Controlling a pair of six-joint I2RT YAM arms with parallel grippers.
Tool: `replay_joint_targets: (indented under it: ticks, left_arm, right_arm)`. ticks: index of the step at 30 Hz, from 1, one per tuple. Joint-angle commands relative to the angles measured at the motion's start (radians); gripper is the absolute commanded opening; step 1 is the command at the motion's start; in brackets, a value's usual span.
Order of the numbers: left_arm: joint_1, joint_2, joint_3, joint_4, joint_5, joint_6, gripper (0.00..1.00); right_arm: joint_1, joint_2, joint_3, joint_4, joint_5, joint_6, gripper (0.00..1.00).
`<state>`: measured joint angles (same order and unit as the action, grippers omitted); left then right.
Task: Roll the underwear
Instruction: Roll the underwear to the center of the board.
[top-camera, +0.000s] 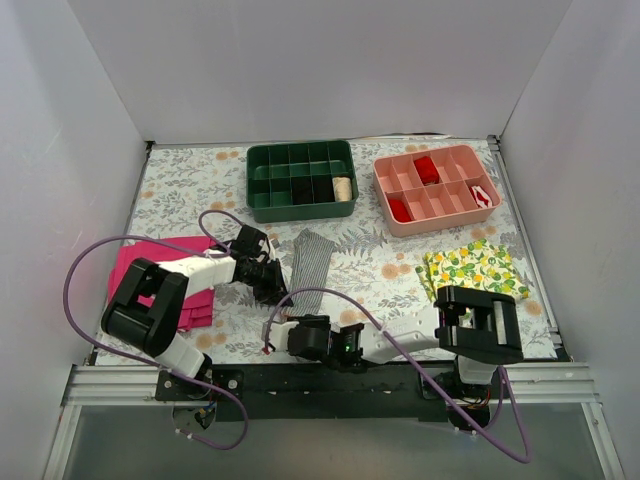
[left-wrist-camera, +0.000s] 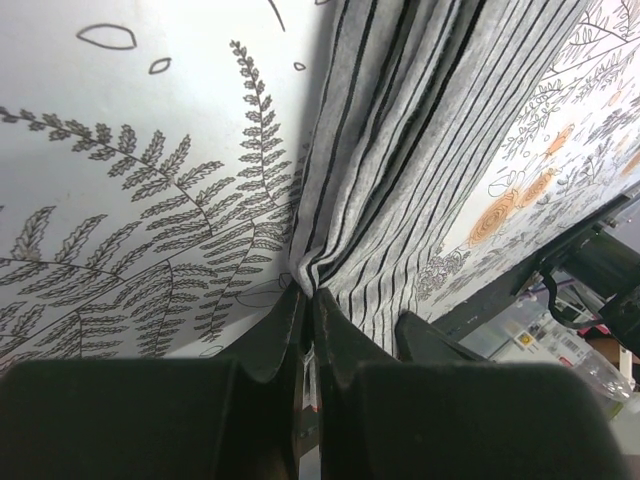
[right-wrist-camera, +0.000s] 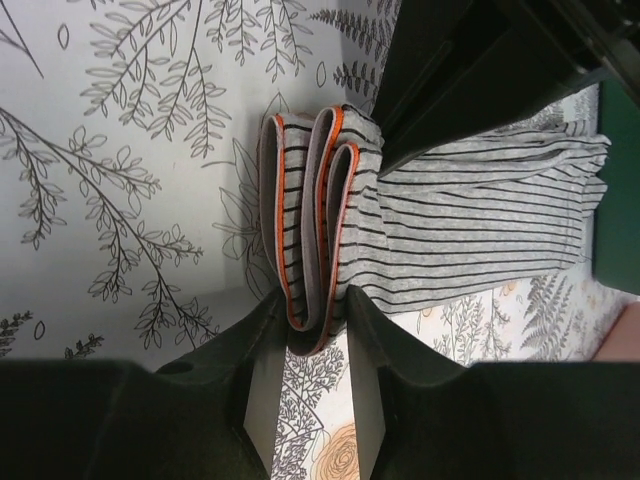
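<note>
The grey-and-white striped underwear lies folded into a narrow strip on the leaf-print table, running from the green tray toward the front edge. My left gripper is shut on its left edge; in the left wrist view the fabric bunches into the closed fingertips. My right gripper is at the strip's near end. In the right wrist view its fingers are part open around the folded orange-trimmed waistband.
A green divided tray and a pink divided tray stand at the back. A magenta cloth lies at the left under my left arm. A lemon-print cloth lies at the right.
</note>
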<state>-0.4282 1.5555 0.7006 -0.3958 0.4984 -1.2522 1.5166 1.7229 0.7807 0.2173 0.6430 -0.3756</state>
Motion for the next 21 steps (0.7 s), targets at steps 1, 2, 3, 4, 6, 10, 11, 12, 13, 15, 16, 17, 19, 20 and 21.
replay_joint_targets:
  ticks: [1, 2, 3, 4, 6, 10, 11, 12, 13, 15, 16, 17, 19, 20, 21]
  left_arm:
    - [0.002, -0.041, -0.021, -0.018, -0.089, 0.02, 0.0]
    - [0.002, -0.048, -0.024, -0.018, -0.093, 0.017, 0.04]
    - [0.002, -0.063, -0.026, -0.015, -0.098, 0.014, 0.07]
    - [0.003, -0.072, -0.029, -0.012, -0.104, 0.01, 0.1]
    - [0.003, -0.104, -0.033, -0.012, -0.125, -0.001, 0.26]
    - [0.025, -0.169, -0.046, -0.015, -0.172, -0.024, 0.41]
    - [0.031, -0.182, -0.049, -0.018, -0.184, -0.032, 0.47]
    - [0.04, -0.198, -0.055, -0.018, -0.19, -0.042, 0.48]
    - [0.057, -0.231, -0.059, -0.018, -0.202, -0.05, 0.53]
    - [0.071, -0.262, -0.067, -0.018, -0.218, -0.071, 0.58]
    - [0.08, -0.288, -0.069, -0.021, -0.231, -0.078, 0.58]
    - [0.085, -0.301, -0.07, -0.024, -0.241, -0.082, 0.58]
    - [0.095, -0.322, -0.082, -0.023, -0.248, -0.098, 0.62]
    - [0.098, -0.336, -0.087, -0.025, -0.248, -0.102, 0.63]
    - [0.098, -0.341, -0.09, -0.018, -0.245, -0.105, 0.63]
  right_arm:
    - [-0.039, -0.049, 0.097, -0.1, -0.144, 0.059, 0.36]
    - [-0.044, -0.052, 0.104, -0.113, -0.16, 0.066, 0.36]
    - [-0.047, -0.057, 0.112, -0.143, -0.193, 0.07, 0.33]
    - [-0.058, -0.063, 0.126, -0.156, -0.209, 0.076, 0.33]
    - [-0.068, -0.071, 0.134, -0.176, -0.245, 0.096, 0.33]
    - [-0.101, -0.088, 0.163, -0.248, -0.324, 0.129, 0.33]
    - [-0.105, -0.088, 0.169, -0.259, -0.339, 0.138, 0.33]
    - [-0.11, -0.089, 0.175, -0.265, -0.371, 0.153, 0.33]
    - [-0.119, -0.089, 0.178, -0.272, -0.385, 0.158, 0.33]
    - [-0.134, -0.095, 0.189, -0.285, -0.442, 0.187, 0.33]
    - [-0.156, -0.1, 0.192, -0.286, -0.468, 0.198, 0.33]
    - [-0.168, -0.103, 0.201, -0.292, -0.492, 0.21, 0.33]
    - [-0.206, -0.115, 0.207, -0.299, -0.572, 0.24, 0.33]
    - [-0.219, -0.118, 0.21, -0.302, -0.594, 0.248, 0.33]
    - [-0.231, -0.124, 0.21, -0.296, -0.636, 0.259, 0.33]
